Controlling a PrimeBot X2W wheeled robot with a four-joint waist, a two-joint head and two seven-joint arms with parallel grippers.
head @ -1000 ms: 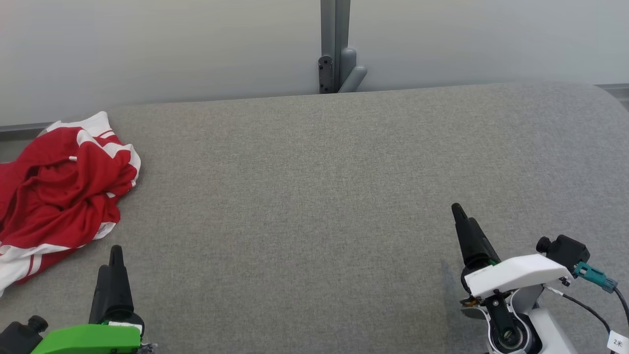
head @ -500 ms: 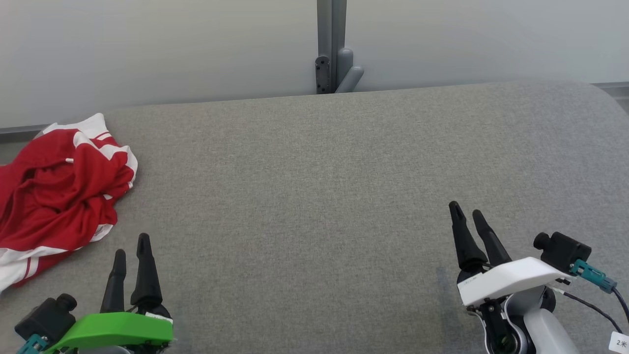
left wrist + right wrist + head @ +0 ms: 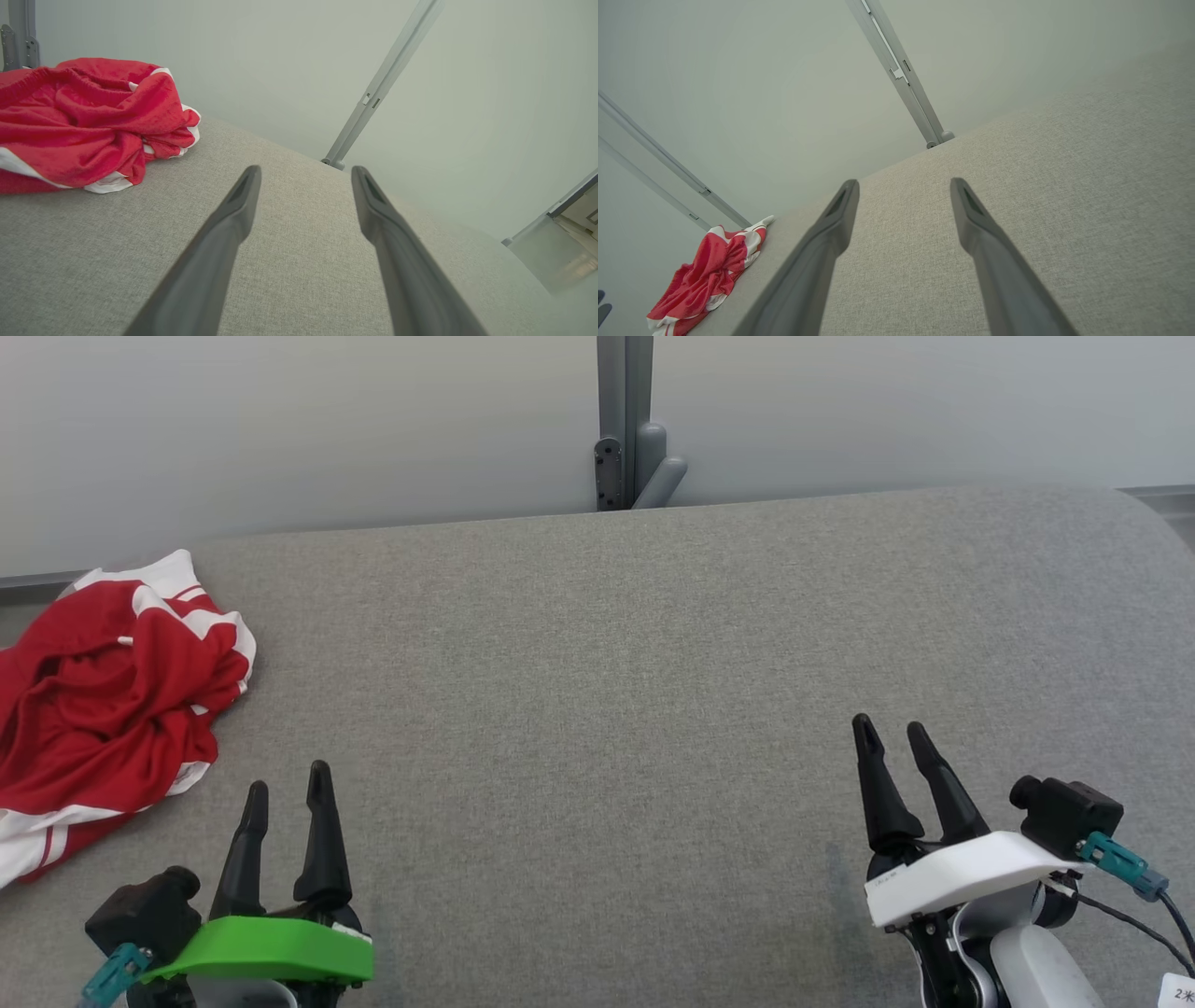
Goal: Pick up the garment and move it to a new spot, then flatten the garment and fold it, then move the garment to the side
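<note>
A crumpled red garment (image 3: 103, 700) with white stripes lies in a heap at the far left of the grey fabric table (image 3: 616, 691), partly past the left edge of the head view. It shows at upper left in the left wrist view as the garment (image 3: 88, 123) and small at lower left in the right wrist view as the garment (image 3: 707, 273). My left gripper (image 3: 287, 782), with a green wrist cover, stands open near the front left, to the right of and below the heap. My right gripper (image 3: 888, 732) stands open at the front right with nothing between its fingers.
A pale wall panel runs behind the table, with a grey upright post and bracket (image 3: 630, 439) at the back centre. The table's back right corner (image 3: 1134, 509) is rounded. A cable and teal connector (image 3: 1116, 863) hang off the right wrist.
Both grippers have turned about their wrists, so two fingers show where one did. The left gripper has moved right and forward. The camera has shifted slightly; the garment lies as before.
</note>
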